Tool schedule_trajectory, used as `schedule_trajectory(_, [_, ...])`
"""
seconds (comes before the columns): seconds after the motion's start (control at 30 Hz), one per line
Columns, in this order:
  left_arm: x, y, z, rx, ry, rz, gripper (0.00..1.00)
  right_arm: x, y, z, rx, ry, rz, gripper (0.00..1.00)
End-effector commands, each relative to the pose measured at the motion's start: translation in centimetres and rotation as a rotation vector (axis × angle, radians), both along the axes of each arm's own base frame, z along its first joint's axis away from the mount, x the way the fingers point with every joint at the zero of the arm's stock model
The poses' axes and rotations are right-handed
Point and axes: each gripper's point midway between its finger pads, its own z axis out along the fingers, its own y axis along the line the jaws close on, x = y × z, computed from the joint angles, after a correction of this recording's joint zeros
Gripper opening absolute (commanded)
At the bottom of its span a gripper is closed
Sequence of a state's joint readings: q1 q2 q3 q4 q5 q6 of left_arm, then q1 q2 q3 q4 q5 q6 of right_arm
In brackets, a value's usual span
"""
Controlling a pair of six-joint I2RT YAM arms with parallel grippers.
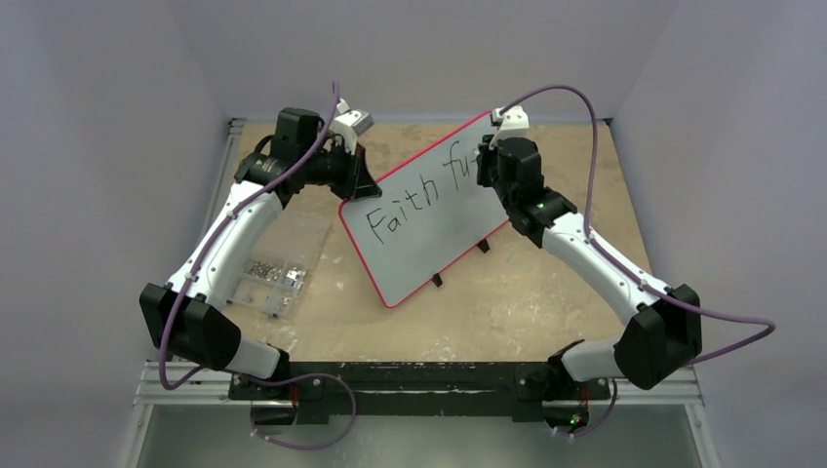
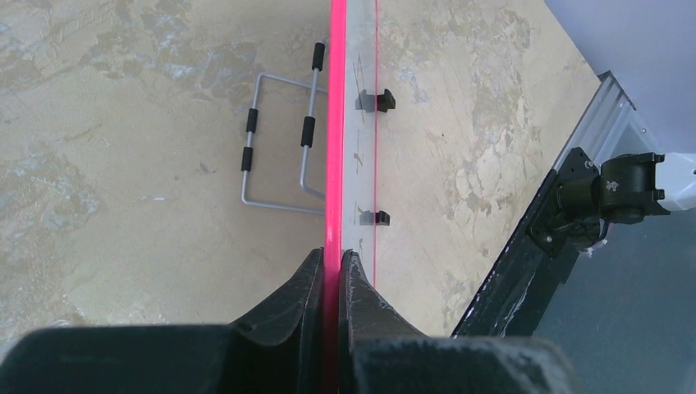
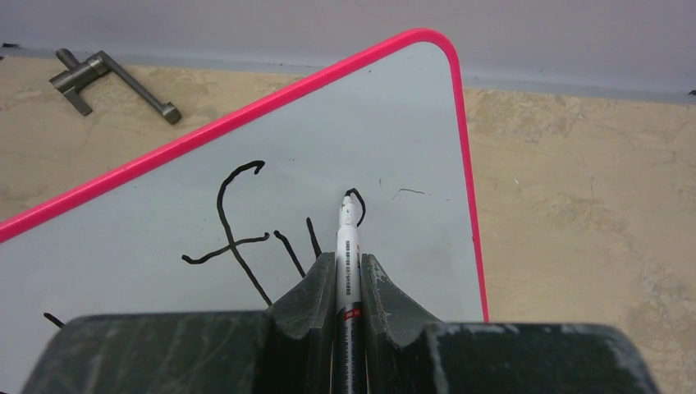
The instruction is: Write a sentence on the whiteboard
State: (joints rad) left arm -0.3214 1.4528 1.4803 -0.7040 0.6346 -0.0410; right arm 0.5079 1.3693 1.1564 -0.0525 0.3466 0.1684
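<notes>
**Left arm.** Based at the near left edge of the table (image 1: 546,302). Rises from the shoulder, bends at the elbow, then reaches forward and inward. Ends at the left gripper (image 1: 363,185), closed on the far long edge of the whiteboard (image 1: 429,224). In the left wrist view, both fingers of the left gripper (image 2: 331,261) pressed flat against the red rim of the whiteboard (image 2: 335,123), seen edge-on.

**Right arm.** Based at the near right edge. Elbow out to the right, forearm angled forward and inward, wrist over the far right part of the board. Right gripper (image 1: 485,168) closed narrow on a marker (image 3: 348,246), the barrel lying between the fingers of the right gripper (image 3: 348,261). Marker tip touching the board at a small looped stroke.

**Whiteboard.** Set diagonally at mid-table, from near left to far right, inclined, with the black feet (image 1: 437,280) along its near long edge. Sentence (image 1: 414,207) unfinished: reads "Faith fu", with one more stroke begun at the tip. Same letters "fu" plain on the whiteboard (image 3: 148,254) in the right wrist view.

**Other items.** Clear compartment box of small parts (image 1: 275,273) beside the left forearm. Wire frame with black sleeves (image 2: 279,139) just beside the board. Grey metal handle (image 3: 115,75) beyond the board's far edge.
</notes>
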Motion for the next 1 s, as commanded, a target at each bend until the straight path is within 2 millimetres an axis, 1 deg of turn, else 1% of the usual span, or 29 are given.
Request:
schedule_trajectory(0.0, [1.7, 1.0, 2.6, 0.023, -0.175, 0.036, 0.0, -0.3, 1.1, 1.4, 0.06, -0.028, 0.054, 0.0])
schedule_trajectory(0.37, [1.6, 1.1, 2.9, 0.021, -0.183, 0.038, 0.0, -2.3, 0.5, -2.4, 0.06, 0.05, 0.066, 0.0])
schedule_trajectory(0.43, [1.6, 1.0, 2.9, 0.018, -0.183, 0.037, 0.0, -2.5, 0.6, -2.8, 0.06, 0.055, 0.072, 0.0])
schedule_trajectory(0.5, [1.5, 1.0, 2.9, 0.017, -0.182, 0.034, 0.0, -2.5, 0.0, -3.1, 0.042, 0.057, 0.047, 0.0])
schedule_trajectory(0.6, [1.5, 1.0, 2.9, 0.016, -0.18, 0.036, 0.0, -2.0, -0.7, -2.6, 0.017, 0.047, 0.007, 0.0])
schedule_trajectory(0.8, [1.6, 1.0, 2.9, 0.016, -0.181, 0.035, 0.0, -0.7, -1.4, 0.3, -0.012, -0.007, -0.046, 0.0])
schedule_trajectory(0.97, [1.6, 1.0, 2.9, 0.019, -0.181, 0.037, 0.0, -0.5, -1.7, 2.2, -0.018, -0.036, -0.059, 0.0])
